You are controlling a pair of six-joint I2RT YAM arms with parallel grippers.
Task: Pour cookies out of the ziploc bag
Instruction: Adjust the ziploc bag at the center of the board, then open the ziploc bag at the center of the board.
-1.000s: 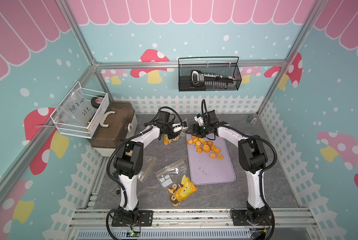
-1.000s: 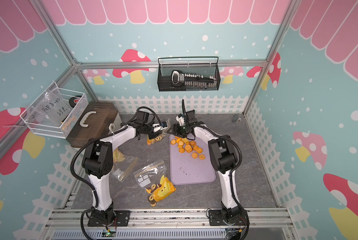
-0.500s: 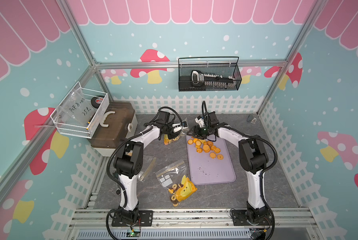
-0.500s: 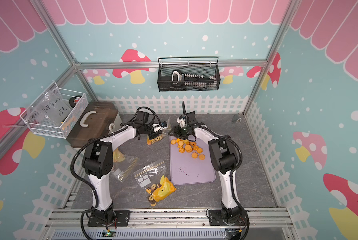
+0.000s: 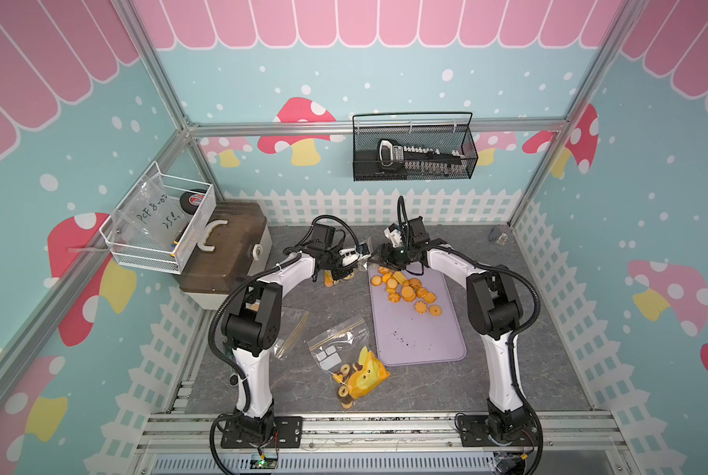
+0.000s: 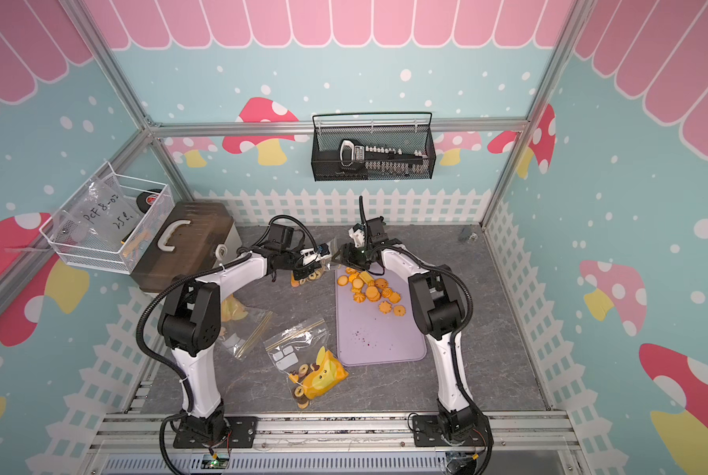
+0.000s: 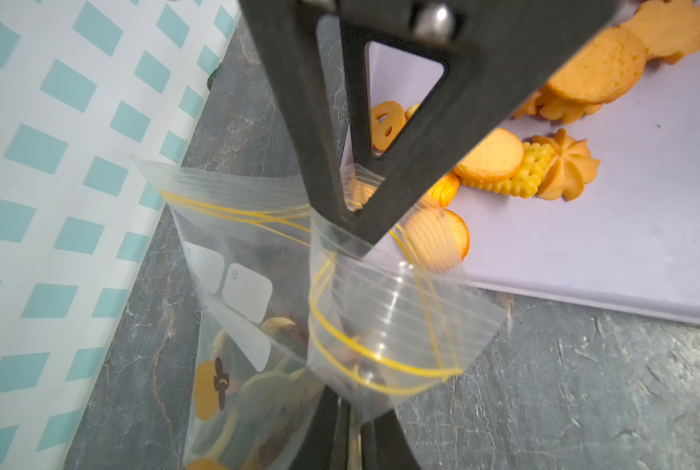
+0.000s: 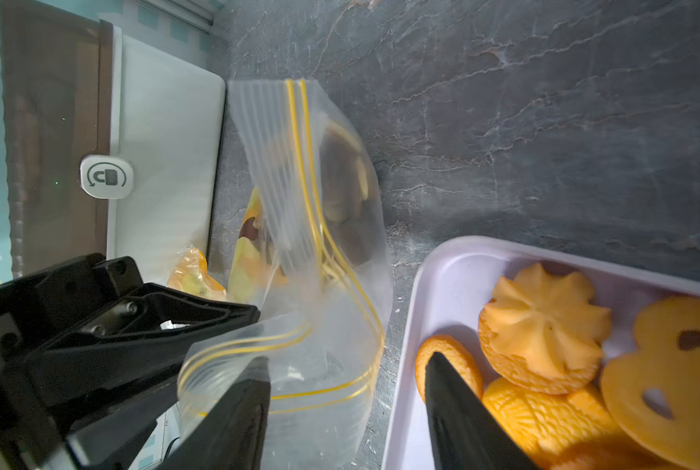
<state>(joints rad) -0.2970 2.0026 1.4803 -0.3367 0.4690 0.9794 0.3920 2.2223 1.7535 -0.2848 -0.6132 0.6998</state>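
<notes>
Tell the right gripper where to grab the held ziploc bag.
On the ziploc bag, pinch the free lip at the yellow zip strip, from the tray side: the left gripper clamps the opposite lip, and the mouth gapes toward the open right gripper.

In both top views the ziploc bag [image 5: 338,277] is mostly hidden under the left arm [image 5: 290,269]. Its cookies [image 7: 267,390] are blurred through plastic. A second bag [image 5: 291,329] is partly covered by that arm.

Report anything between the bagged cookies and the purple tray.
Nothing lies between the ziploc bag and the tray beside it. The open right gripper straddles the bag's lip at the tray's corner; the left gripper pinches it.
</notes>
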